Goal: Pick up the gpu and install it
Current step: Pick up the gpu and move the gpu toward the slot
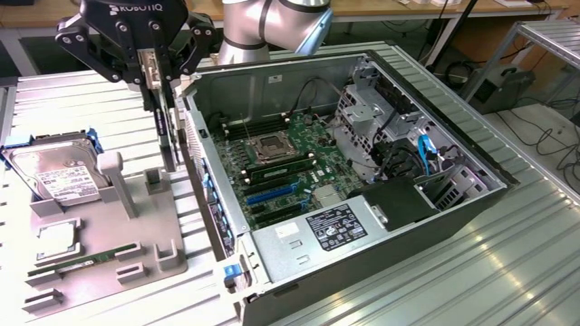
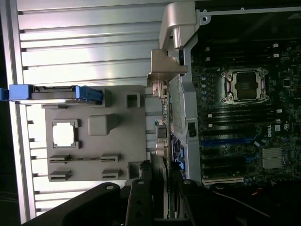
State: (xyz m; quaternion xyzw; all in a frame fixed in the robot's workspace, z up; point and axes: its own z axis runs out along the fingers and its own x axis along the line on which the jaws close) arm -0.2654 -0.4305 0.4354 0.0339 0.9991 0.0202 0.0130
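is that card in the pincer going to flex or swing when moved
Probably stiff: the card hangs straight down from the pincer. Gripped at its top end only, it may wobble. Thin and close to the case, it looks easy to knock.

The gpu is a thin, dark expansion card, seen edge-on. It hangs upright, raised off the grey parts fixture, with its upper end clamped in the gripper. It is positioned just beside the outer wall of the open computer case.
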